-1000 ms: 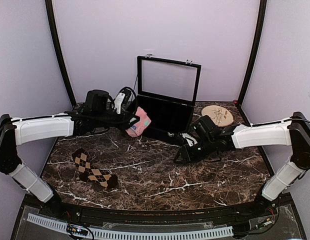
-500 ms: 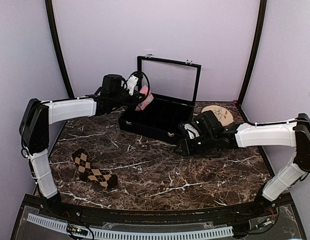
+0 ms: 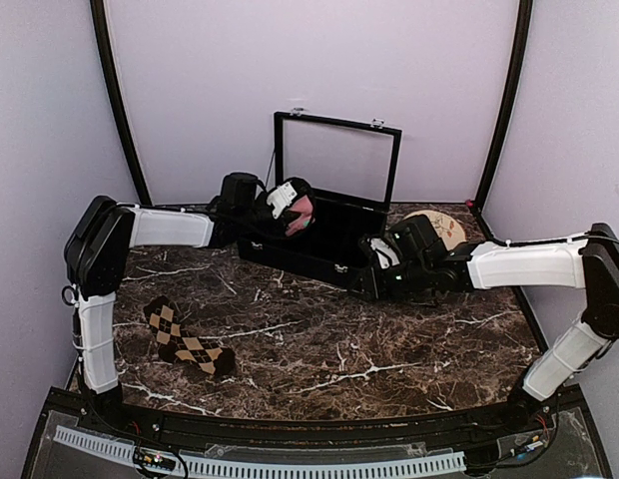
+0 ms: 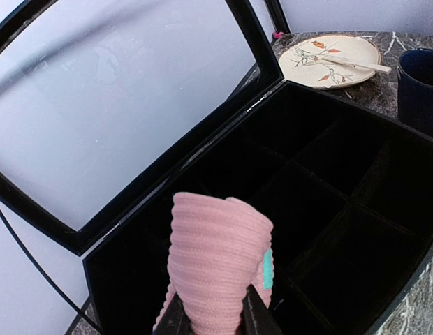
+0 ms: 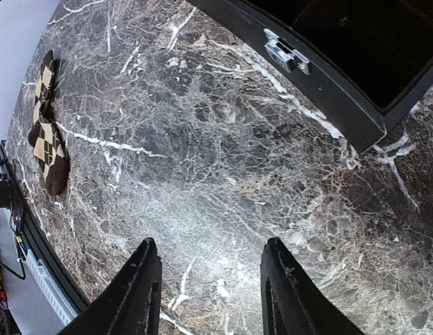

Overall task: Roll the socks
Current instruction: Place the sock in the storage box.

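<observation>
Your left gripper (image 4: pixel 213 317) clamps the pink sock (image 4: pixel 216 251) above compartments of the open black box (image 3: pixel 290 261). Your right gripper (image 5: pixel 209 251) hangs open over the marble table (image 3: pixel 389 339); the brown sock (image 3: pixel 188 349) lies front-left.

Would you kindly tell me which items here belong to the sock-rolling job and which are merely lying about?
Job: pink sock, held by left gripper over the box; argyle sock, lying flat; box, for the rolled sock.
Lying about: plate; cup.

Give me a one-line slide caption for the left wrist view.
Left gripper holds the rolled pink sock over the open black divided box, with a plate beyond.
</observation>
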Robot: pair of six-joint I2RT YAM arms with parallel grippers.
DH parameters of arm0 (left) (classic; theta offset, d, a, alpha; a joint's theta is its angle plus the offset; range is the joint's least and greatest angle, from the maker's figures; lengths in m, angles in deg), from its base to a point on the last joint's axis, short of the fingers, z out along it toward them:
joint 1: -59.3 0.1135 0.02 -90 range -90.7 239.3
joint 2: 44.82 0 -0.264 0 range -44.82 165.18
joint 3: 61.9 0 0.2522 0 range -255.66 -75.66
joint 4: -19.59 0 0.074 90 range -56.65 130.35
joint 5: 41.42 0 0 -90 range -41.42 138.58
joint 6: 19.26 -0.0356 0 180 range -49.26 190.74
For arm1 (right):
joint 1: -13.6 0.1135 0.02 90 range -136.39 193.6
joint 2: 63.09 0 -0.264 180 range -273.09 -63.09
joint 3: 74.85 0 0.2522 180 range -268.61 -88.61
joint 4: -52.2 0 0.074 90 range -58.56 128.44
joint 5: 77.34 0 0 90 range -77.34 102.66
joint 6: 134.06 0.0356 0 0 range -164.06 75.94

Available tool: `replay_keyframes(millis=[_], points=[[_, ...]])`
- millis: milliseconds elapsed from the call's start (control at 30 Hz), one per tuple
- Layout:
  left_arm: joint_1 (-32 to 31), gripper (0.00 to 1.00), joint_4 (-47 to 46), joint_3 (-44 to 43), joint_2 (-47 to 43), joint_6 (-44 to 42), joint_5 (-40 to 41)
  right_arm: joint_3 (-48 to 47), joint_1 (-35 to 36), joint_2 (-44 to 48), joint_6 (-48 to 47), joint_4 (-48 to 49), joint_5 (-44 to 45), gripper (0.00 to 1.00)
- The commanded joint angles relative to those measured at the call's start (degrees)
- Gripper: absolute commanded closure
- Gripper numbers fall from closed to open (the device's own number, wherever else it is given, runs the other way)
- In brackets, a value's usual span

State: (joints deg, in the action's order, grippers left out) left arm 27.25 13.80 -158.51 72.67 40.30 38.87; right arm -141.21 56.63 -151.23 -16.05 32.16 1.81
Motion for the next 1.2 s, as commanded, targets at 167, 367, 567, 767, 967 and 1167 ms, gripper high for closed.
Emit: replay_keyframes(millis=[167, 367, 567, 767, 967, 1167], points=[[-1.2, 1.0, 1.8, -1.7, 2.3, -13.7, -2.9, -0.4, -2.6, -1.3, -1.0, 2.2, -1.8, 0.55], [-1.2, 1.0, 4.0, -2.6, 3.7, -16.0, -2.3, -0.1, -3.6, -1.0, -1.3, 2.2, -2.7, 0.55], [-1.2, 1.0, 7.0, -3.7, 5.0, -18.7, -0.2, 0.4, -4.4, -0.7, -1.4, 2.7, -3.4, 0.55], [-1.2, 1.0, 8.5, -3.8, 5.5, -20.4, 3.9, 0.8, -5.2, 0.0, -1.8, 2.8, -3.7, 0.55], [-1.1, 1.0, 7.6, -2.8, 5.1, -21.7, 9.4, 0.3, -5.7, -0.4, -2.2, 2.8, -4.3, 0.55], [-0.4, 1.0, 7.0, -2.6, 4.7, -22.3, 13.4, 0.3, -6.1, -0.5, -2.6, 2.9, -4.8, 0.55]])
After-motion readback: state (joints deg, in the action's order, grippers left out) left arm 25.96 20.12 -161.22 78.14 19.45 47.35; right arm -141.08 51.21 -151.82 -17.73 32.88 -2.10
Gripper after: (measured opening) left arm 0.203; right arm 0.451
